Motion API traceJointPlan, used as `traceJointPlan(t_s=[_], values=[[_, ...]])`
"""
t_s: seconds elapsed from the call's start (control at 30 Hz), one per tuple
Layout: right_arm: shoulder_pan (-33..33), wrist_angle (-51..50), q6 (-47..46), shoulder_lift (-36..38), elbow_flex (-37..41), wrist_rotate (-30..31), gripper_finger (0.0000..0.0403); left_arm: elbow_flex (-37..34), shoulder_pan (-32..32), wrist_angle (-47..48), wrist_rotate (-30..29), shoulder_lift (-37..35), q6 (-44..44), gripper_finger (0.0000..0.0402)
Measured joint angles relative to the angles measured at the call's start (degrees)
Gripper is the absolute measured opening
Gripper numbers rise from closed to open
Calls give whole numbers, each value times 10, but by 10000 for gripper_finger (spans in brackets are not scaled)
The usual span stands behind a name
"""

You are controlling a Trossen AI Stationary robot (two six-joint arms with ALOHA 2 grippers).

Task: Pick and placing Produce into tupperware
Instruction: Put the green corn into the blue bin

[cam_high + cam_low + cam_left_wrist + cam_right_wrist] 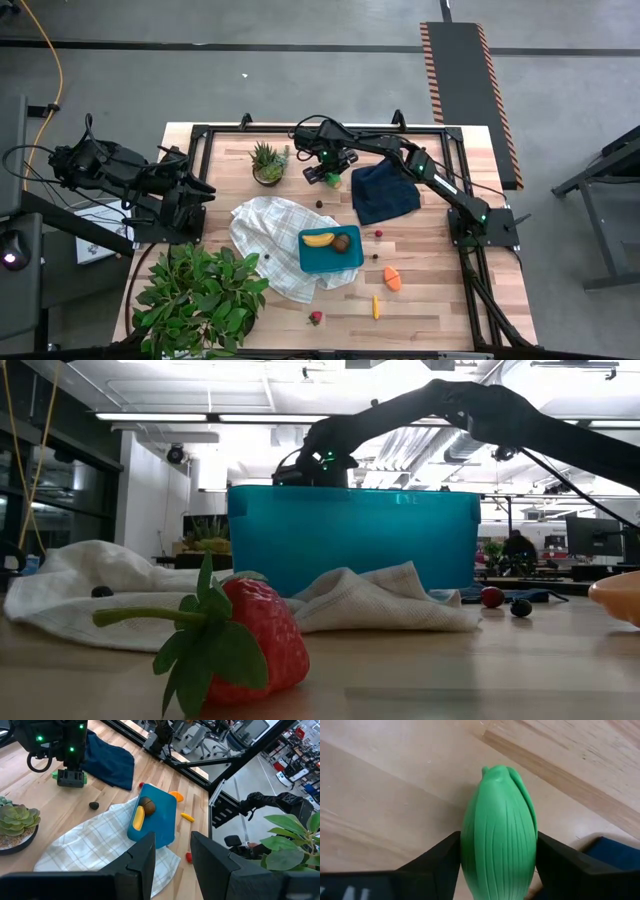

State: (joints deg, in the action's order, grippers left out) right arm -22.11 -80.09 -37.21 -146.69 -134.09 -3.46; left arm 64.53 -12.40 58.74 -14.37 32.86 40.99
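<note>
- Tabletop [440, 300]: light wood, framed in black rail. Risk: smooth and flat, so anything rounded that is dropped may roll on.
- Leafy plant [200, 295]: at 7 o'clock on the tabletop, clear of the work.
- Checked cloth [262, 235]: under the tupperware's near-left side. Risk: it could ruck and shift the box if the box is nudged on arrival.
- Navy cloth [385, 192]: just beside the right pincer, toward 3 o'clock. Risk: a finger could snag its edge on the lift.
- Tupperware [330, 249]: teal, at centre, already holding the banana [318, 239] and brown round one [341, 242]. Risk: with the floor partly taken, a new piece may bounce out.
- Left pincer [171, 851]: parked at 9 o'clock, fingers slightly apart, grasping nothing.
- Right pincer [331, 177]: at 12 o'clock, low on the tabletop, fingers against both flanks of the green fruit [499, 840]; whether the grip has fully tightened is hard to say. Risk: the fruit is tapered and ribbed, so it may squirt out of a partial grip.
- Loose produce: orange wedge [392, 278], small yellow piece [376, 307], strawberry [316, 318] at 5 to 6 o'clock, awaiting collection.
</note>
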Motion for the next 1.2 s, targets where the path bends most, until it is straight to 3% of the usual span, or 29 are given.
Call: traceJointPlan(t_s=[0.73, 1.2], values=[[0, -15, 11, 5, -9, 1, 207, 0, 0, 2, 0, 0, 0, 111], [6, -21, 34, 80, -9, 33, 206, 0, 0, 2, -1, 0, -2, 111]])
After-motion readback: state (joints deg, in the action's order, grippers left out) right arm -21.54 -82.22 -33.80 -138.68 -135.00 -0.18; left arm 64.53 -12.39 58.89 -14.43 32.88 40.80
